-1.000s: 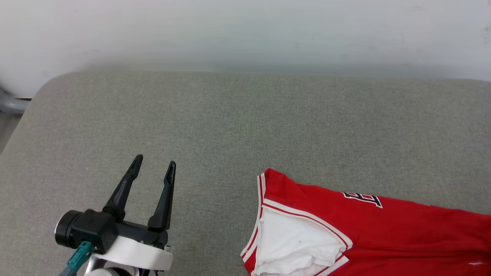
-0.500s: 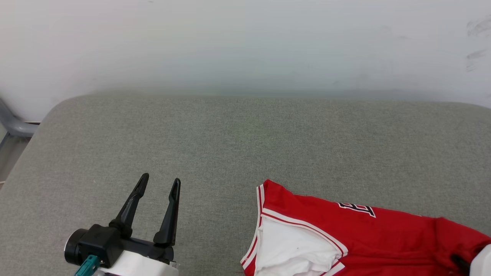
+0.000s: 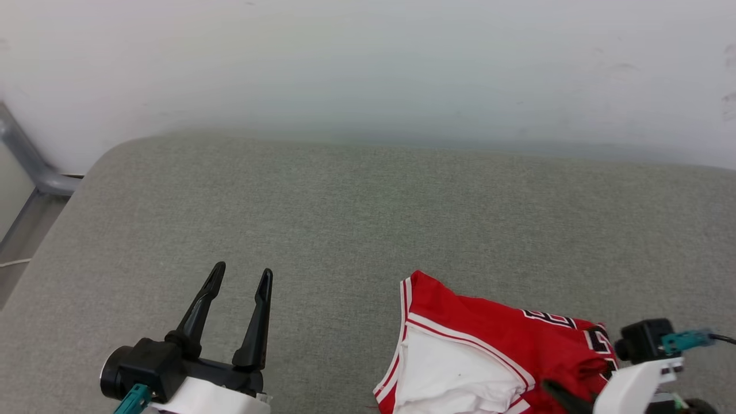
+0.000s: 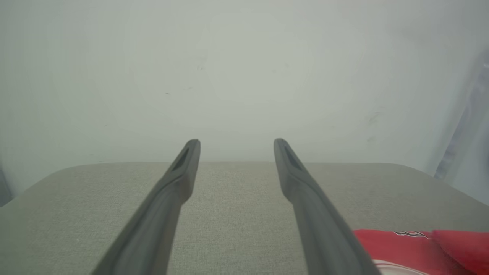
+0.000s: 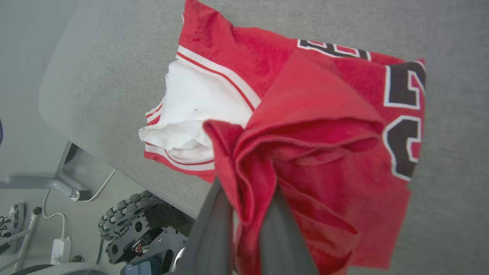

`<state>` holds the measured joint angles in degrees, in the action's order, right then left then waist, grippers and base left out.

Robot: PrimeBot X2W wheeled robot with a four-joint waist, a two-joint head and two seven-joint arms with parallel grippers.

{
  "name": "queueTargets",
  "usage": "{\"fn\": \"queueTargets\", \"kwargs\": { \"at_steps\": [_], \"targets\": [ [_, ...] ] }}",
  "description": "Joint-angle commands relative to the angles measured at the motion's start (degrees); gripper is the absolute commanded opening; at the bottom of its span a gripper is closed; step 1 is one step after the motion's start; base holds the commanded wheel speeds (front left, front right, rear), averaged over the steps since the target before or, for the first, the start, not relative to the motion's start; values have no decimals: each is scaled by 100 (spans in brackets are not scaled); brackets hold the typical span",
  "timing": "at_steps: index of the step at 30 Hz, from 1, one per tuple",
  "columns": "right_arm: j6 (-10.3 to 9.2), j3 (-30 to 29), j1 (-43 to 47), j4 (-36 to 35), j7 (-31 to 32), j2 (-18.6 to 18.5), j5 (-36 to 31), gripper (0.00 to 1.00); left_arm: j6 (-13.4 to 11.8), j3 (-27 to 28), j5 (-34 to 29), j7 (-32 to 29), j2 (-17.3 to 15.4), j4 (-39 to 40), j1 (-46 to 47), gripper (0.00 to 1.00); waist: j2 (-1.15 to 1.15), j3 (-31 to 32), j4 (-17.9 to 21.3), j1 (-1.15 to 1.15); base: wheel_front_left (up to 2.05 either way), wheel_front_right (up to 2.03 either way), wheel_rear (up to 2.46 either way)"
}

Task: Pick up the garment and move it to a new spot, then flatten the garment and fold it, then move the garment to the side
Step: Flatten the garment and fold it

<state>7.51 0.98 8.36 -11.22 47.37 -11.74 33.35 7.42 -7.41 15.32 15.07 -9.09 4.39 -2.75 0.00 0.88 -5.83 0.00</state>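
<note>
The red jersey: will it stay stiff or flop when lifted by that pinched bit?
Probably floppy: where the right gripper pinches it, the jersey bunches into soft folds. It looks light, since a thin pinch holds the bunch up. Likely to drag, not slide, as the rest lies on the textured grey cushion.

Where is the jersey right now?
Head view, lower right: the jersey lies on the grey cushion near its front edge, a red fold pinched in the right hand, the open left hand apart to its left.

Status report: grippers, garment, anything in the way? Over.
Right gripper shut on garment, fabric bunched. Left gripper open, empty, left of it. No obstacle on grey pad.
</note>
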Motion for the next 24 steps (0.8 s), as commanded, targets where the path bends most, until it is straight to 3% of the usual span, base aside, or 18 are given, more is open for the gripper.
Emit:
{"fn": "queueTargets", "kwargs": {
  "at_steps": [1, 4, 9, 23, 24],
  "targets": [
    [-5, 54, -100, -42, -54, 170, 33, 0, 10, 8, 18, 12, -17, -8, 20, 100, 0, -23, -54, 0, 0, 0, 0],
    [-5, 177, -261, 31, -172, 538, 68, 0, 10, 15, 28, 12, -33, -16, 34, 100, 0, -57, -126, 0, 0, 0, 0],
    [-5, 359, -564, 340, -538, 837, 34, 0, 10, -19, 25, 12, -56, -32, 86, 100, 0, -123, -236, 0, 0, 0, 0],
    [-4, 826, -1236, 2038, -1695, 894, 12, 0, 10, -75, 44, 12, -72, -83, 229, 100, 0, -272, -453, 0, 0, 0, 0],
    [-4, 862, -1283, 2151, -1765, 894, 24, 10, 10, -78, 50, 13, -70, -92, 235, 100, 0, -279, -463, 0, 0, 0, 0]
  ]
}}
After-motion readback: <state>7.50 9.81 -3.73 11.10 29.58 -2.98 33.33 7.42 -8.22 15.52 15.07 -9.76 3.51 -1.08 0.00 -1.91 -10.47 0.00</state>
